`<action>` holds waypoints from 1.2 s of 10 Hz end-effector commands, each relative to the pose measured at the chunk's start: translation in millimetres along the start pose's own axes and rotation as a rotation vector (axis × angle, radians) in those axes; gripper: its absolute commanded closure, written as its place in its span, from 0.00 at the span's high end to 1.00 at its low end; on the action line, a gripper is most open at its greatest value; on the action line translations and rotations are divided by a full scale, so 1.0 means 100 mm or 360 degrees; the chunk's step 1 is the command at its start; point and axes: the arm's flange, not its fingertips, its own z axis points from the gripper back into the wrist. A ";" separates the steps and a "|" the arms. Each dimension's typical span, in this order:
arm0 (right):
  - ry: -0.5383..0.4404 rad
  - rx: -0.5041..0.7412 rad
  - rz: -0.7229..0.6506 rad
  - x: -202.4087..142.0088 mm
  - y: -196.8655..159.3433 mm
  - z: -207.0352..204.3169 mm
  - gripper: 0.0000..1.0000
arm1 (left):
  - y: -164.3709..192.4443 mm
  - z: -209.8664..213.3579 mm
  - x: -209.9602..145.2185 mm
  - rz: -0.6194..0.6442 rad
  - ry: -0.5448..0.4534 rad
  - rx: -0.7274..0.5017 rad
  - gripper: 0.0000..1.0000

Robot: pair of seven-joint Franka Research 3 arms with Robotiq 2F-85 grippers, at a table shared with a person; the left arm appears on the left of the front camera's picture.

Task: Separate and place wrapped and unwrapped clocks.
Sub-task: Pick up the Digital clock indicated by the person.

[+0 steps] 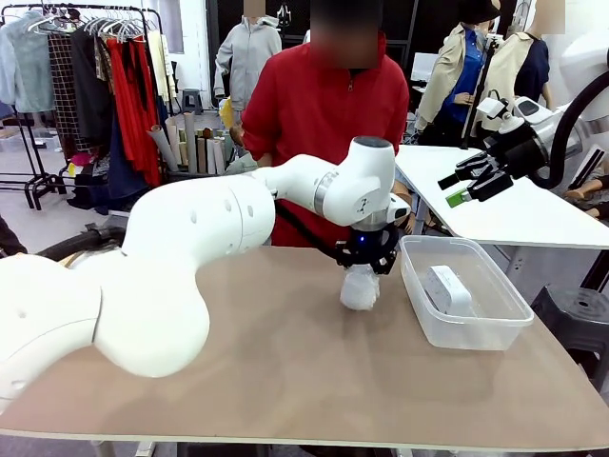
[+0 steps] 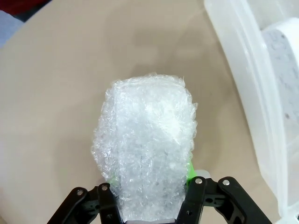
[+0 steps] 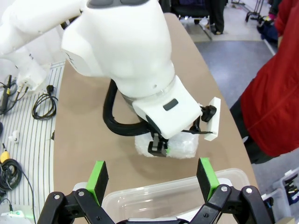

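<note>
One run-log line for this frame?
left gripper: shut on whitish bubble-wrap bundle, just off table | right gripper: open, raised | bare white clock: in clear plastic tub

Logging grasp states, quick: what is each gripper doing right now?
Left gripper: shut on the bubble-wrap bundle.
Right gripper: open, holding nothing.

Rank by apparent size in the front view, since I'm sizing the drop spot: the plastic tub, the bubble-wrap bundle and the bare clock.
1. Clear plastic tub, plainly largest.
2. Bubble-wrap bundle, partly hidden under the left gripper shut on it.
3. Bare clock inside the tub; it looks close to the bundle, so this order is unsure.
</note>
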 end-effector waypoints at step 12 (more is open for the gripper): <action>-0.0003 -0.0003 0.0006 0.02 0.01 0.00 1.00 | -0.15 2.08 -0.81 -0.0144 0.0220 0.0106 0.00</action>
